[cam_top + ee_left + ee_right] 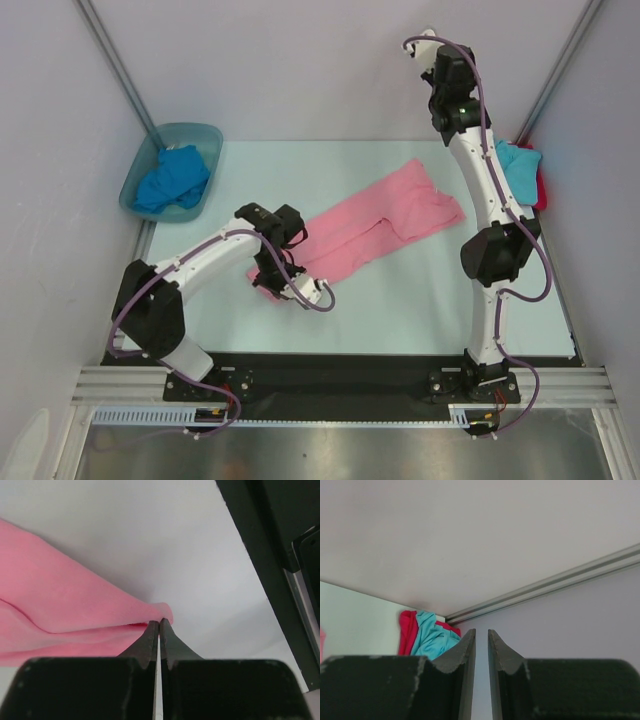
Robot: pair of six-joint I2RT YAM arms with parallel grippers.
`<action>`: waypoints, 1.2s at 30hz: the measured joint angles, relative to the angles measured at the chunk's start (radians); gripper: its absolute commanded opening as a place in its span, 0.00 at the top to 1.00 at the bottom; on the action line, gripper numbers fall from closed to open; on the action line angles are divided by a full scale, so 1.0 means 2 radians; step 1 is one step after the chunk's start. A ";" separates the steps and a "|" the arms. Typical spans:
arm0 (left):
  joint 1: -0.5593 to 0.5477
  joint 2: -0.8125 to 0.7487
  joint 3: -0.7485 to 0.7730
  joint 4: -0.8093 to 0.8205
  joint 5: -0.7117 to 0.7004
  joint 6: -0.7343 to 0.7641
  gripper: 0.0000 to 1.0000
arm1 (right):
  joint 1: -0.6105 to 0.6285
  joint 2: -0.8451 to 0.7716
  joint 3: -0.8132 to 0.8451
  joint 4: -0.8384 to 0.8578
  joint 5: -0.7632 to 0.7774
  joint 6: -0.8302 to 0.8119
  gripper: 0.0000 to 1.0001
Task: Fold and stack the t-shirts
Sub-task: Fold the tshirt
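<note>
Across the middle of the tabletop (pixel 420 300) the pink shirt (pixel 370 225) lies stretched out, its long axis running on a slant from the near-left toward the far-right, with the wider, spread end pointing at the far-right corner. Only the overhead view takes in this whole length, and only it shows the blue shirt (pixel 172 180) crumpled in a see-through plastic tub (pixel 135 185) at the far-left corner. The left wrist view gives what the overhead cannot: the left gripper (pixel 159 624) has its two dark, tapered fingers pressed together on a corner of the pink cloth at the shirt's near-left end, the soft matte fabric drawn up into a smooth peak with a rounded fold and a shadow beneath it. The right gripper (pixel 481 632) is raised high above the far side of the tabletop, its fingers a narrow slit apart with nothing between them. Its wrist view shows, low in the frame, the turquoise shirt (pixel 432 637) bunched on top of the red shirt (pixel 407 630), both rumpled against the right edge near the far corner, under a pale wall with a metal rail (pixel 545 587).
</note>
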 measured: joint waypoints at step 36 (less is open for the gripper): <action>0.312 0.072 0.147 0.156 -0.068 -0.364 0.00 | -0.017 0.113 -0.024 -0.146 -0.136 0.178 0.51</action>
